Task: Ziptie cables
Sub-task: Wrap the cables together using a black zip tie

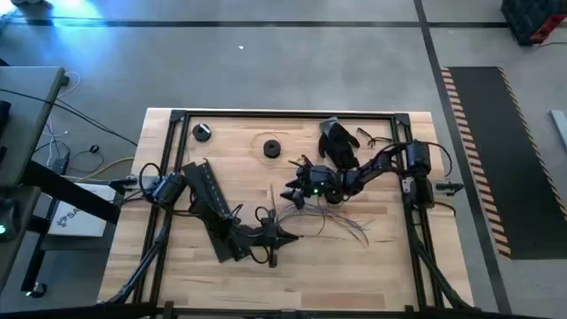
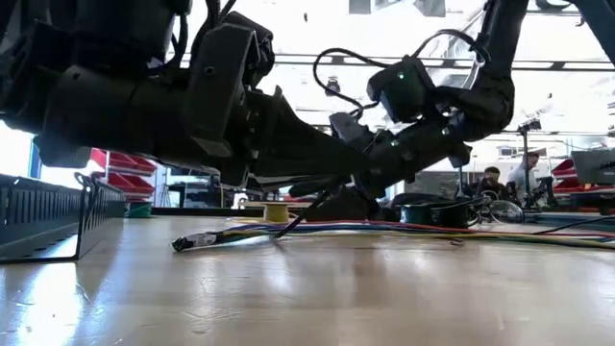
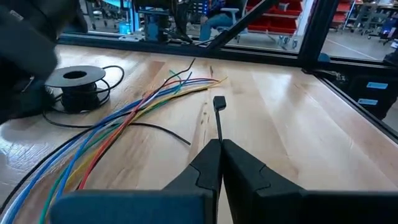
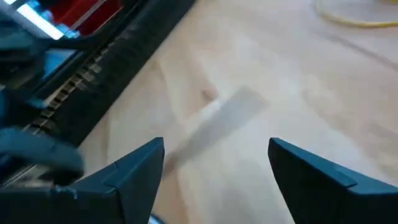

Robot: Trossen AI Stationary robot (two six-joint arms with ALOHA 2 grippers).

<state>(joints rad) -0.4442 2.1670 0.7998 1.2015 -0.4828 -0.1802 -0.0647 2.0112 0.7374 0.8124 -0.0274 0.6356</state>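
Cables (image 3: 118, 118), a loose bundle of thin long wires seen as blue, green, yellow and red in the left wrist view, are spread flat across the light wooden table (image 1: 372, 266) near its middle, their ends fanned out. A thin black zip tie (image 3: 219, 121) is clamped between the closed fingers of the left gripper (image 3: 220, 149), its square head sticking out just beside the wire ends. In the high view the left gripper (image 1: 285, 236) is seen low over the table, close to the bundle. The right gripper (image 4: 214, 158) is held with its jaws wide apart above bare wood, a long black slotted plastic duct strip (image 4: 112, 68) lying beyond it. A small round black spool (image 3: 76, 87) wound with black cord stands beside the wires.
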